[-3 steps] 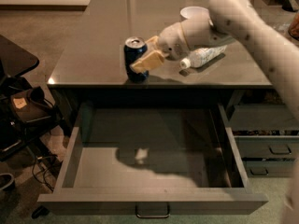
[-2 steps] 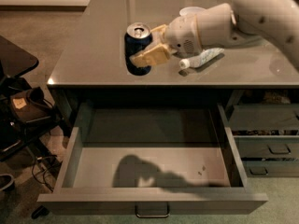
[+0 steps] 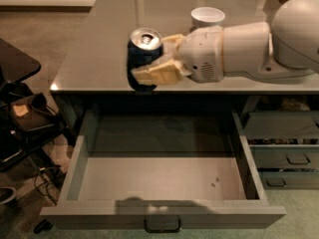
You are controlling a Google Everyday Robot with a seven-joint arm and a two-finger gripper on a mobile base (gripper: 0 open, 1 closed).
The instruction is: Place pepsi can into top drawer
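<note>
The pepsi can (image 3: 143,54) is dark blue with a silver top and stands upright in the air, near the front edge of the counter. My gripper (image 3: 157,59) is shut on the pepsi can, with one cream finger (image 3: 158,73) across its front and the other behind it. The white arm reaches in from the right. The top drawer (image 3: 162,215) is pulled wide open below, with a dark pull handle (image 3: 162,226) on its flat front. Its inside is bare. The can is above the drawer's back left part.
A white bowl (image 3: 207,17) stands on the grey countertop (image 3: 99,49) behind the arm. Narrower grey drawers with handles (image 3: 286,158) are at the right. A black chair and cables (image 3: 25,118) are on the floor at the left.
The arm has lifted the can off the counter and brought it forward, toward the camera. The white bottle that lay behind the gripper is hidden now.
</note>
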